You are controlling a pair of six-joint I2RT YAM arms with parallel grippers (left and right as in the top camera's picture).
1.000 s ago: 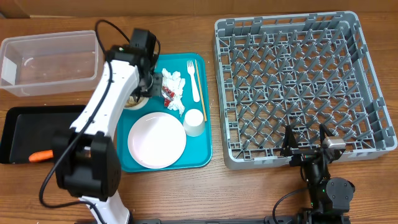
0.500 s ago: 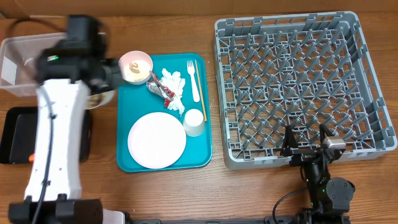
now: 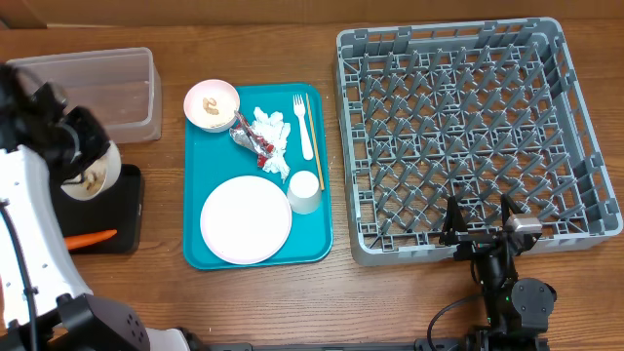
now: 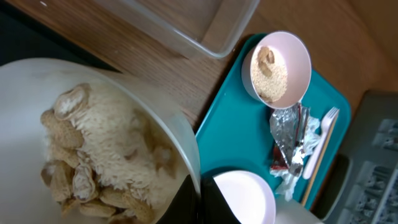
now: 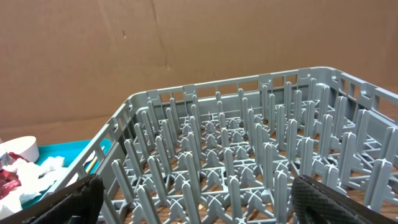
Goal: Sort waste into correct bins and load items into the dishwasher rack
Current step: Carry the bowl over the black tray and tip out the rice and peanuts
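Left claw (image 3: 80, 156) clamped on rim of bowl (image 3: 93, 174), hovering over far edge of black tray (image 3: 132, 210), scene left. Risk: tipping here drops rice scraps (image 4: 106, 162) past tray edge onto table (image 3: 156, 292).

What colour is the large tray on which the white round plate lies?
Teal, a blue-green. The overhead view shows the tray best.

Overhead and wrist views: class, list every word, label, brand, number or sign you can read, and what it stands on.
No readable text in any view.
Red-and-silver wrapper: any print is too small and blurred to read.
Dishwasher rack, clear tub, teal tray: no lettering visible.
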